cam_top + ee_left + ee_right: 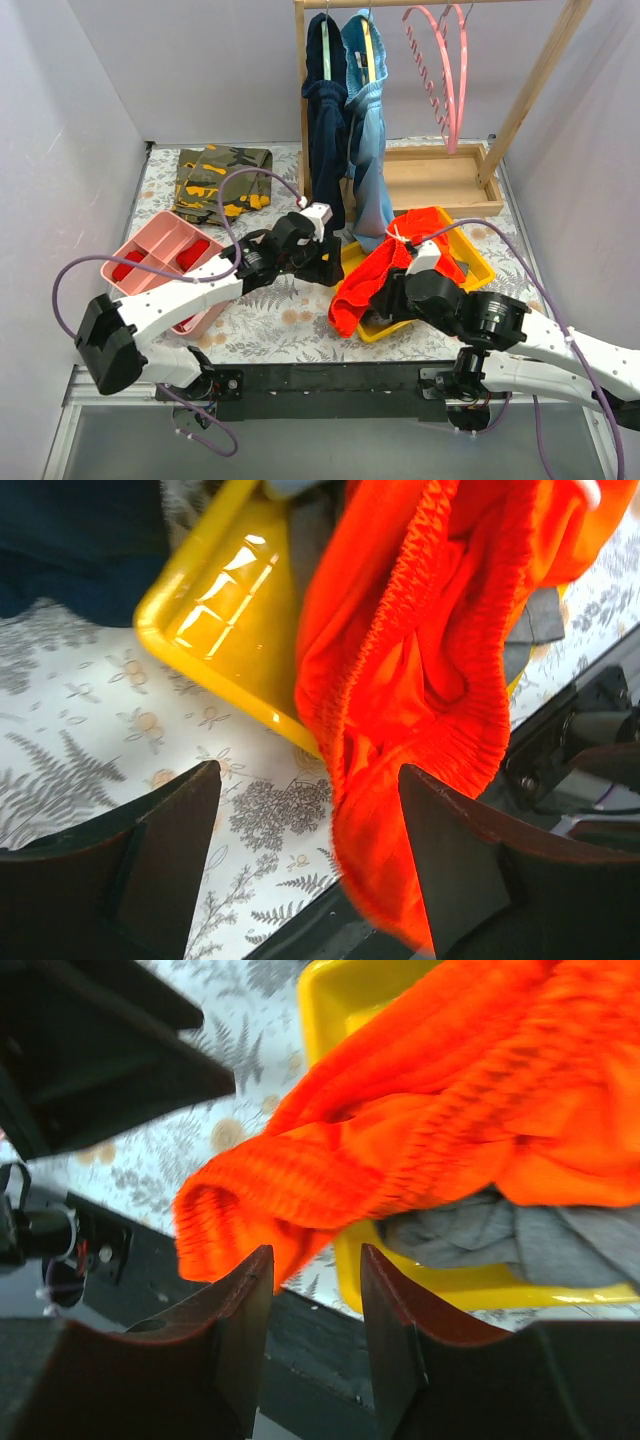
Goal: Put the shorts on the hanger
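The red-orange shorts lie bunched over the near-left corner of the yellow tray, and one end hangs down just outside the tray. The pink hanger hangs on the wooden rail at the back right, far from both arms. My left gripper is open just left of the shorts; in the left wrist view the waistband hangs against the right finger. My right gripper is open and empty just below the shorts, as the right wrist view shows.
A grey garment lies in the yellow tray under the shorts. Navy shorts and light blue shorts hang on the rack over a wooden base. A pink divided tray and a camouflage garment are on the left.
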Available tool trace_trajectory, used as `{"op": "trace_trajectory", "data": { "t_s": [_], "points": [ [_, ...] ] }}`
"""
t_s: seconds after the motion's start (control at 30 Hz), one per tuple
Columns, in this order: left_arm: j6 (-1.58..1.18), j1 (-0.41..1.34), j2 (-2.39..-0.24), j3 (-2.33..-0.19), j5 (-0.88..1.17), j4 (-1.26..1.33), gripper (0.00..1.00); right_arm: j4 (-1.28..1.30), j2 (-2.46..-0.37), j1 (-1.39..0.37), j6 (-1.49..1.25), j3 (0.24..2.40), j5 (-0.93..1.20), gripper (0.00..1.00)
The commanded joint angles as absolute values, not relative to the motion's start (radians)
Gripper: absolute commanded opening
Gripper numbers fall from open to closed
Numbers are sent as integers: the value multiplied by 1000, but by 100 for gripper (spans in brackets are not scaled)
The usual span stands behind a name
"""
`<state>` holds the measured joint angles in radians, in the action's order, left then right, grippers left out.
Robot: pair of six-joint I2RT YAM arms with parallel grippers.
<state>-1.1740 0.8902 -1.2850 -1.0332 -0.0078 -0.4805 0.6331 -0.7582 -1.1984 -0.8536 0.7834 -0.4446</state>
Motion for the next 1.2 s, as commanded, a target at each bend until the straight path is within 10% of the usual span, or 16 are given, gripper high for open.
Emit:
{"op": "trace_trajectory", "data": {
  "t_s": [0.0,0.37,0.6,0.73,0.87,1.17],
  "points": [
    [-1112,894,-1327,-1017,127,-378,71,729,-726,-1201,-945,798,-604,48],
    [-1106,899,-1525,-1055,178,-284,59,674,-851,-1200,-977,807,-744,67],
    [-1146,905,-1545,-1051,187,-221,17,568,-965,-1175,-983,759,-695,70],
    [-1164,907,-1505,-1037,128,-204,0,531,-966,-1140,-989,680,-611,56],
    [-1166,905,-1395,-1040,13,-232,0,684,-884,-1121,-1020,705,-670,1],
    [-1071,891,-1146,-1296,-262,-431,0,1058,-710,-1117,-878,1164,-955,1]
  ]
}}
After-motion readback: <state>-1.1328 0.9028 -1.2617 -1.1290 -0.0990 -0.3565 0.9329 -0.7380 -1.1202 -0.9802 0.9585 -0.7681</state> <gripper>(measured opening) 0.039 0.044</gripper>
